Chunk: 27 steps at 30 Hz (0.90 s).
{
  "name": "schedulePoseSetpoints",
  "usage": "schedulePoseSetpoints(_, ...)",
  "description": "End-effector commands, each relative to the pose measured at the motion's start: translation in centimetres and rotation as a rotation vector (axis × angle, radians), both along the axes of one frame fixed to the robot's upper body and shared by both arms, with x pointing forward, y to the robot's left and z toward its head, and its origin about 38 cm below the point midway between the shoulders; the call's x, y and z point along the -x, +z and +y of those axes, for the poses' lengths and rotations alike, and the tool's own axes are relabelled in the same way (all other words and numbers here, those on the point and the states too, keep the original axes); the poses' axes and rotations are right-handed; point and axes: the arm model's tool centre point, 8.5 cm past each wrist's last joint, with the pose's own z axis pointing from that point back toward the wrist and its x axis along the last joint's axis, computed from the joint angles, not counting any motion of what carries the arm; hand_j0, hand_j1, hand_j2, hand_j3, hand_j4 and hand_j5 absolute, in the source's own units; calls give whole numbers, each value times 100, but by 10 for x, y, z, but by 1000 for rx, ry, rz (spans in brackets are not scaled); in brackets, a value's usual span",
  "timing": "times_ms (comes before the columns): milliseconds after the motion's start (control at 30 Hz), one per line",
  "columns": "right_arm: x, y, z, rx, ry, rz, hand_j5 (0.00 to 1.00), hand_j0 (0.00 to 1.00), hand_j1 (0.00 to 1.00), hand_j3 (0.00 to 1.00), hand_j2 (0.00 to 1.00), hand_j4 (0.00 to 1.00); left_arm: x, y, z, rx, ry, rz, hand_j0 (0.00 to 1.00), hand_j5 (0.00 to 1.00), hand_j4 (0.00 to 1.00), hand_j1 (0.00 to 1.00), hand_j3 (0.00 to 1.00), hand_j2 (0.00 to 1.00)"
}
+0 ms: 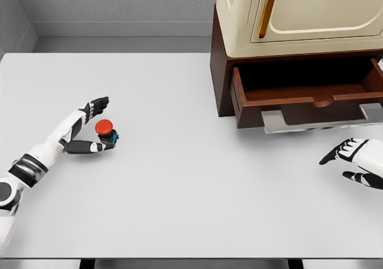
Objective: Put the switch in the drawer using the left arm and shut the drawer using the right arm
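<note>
The switch (105,130), a red round button on a small teal and black base, sits on the white table at the left. My left hand (96,125) surrounds it with fingers spread: the thumb lies along its near side and the other fingers reach out behind it, not closed around it. The brown drawer (308,95) stands pulled out at the upper right, its inside dark and its silver handle (320,119) facing the front. My right hand (354,161) hovers low at the right edge, below the handle, fingers relaxed and holding nothing.
A cream cabinet (299,15) with an orange handle sits on top of the brown drawer unit. The white table (191,185) stretches between the two hands. Grey walls close off the back and left.
</note>
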Motion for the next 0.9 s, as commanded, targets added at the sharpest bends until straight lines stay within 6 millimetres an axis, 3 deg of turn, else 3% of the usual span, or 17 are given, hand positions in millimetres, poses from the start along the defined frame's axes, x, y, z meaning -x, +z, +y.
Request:
schedulePoseSetpoints(0,-1,1,-1,-4,-3,0,67,67,67,67,67,67,0,-4,-2,11,2,11,86,86,86,86,86,86)
schedulePoseSetpoints(33,0,1,-1,-4,-3,1,67,67,67,67,67,67,1,-5,-2,10,1,13,82,82,82,82,82,82)
schedulePoseSetpoints(433,-1,2,0,0,0,1,67,67,67,67,67,67,3,-14,1,3,4,41,82,82,82,82,82,82)
schedulePoseSetpoints(533,-1,2,0,1,2,0,66,66,66,66,66,66,4,-14,2,1,4,42,73,73,73,73,73,73)
schedulePoseSetpoints(767,-1,2,1,-1,3,0,65,65,65,65,65,65,5,-15,3,-2,4,45,66,66,66,66,66,66)
schedulePoseSetpoints(867,-1,2,0,0,4,0,65,65,65,65,65,65,6,-15,3,-1,3,44,57,57,57,57,57,57)
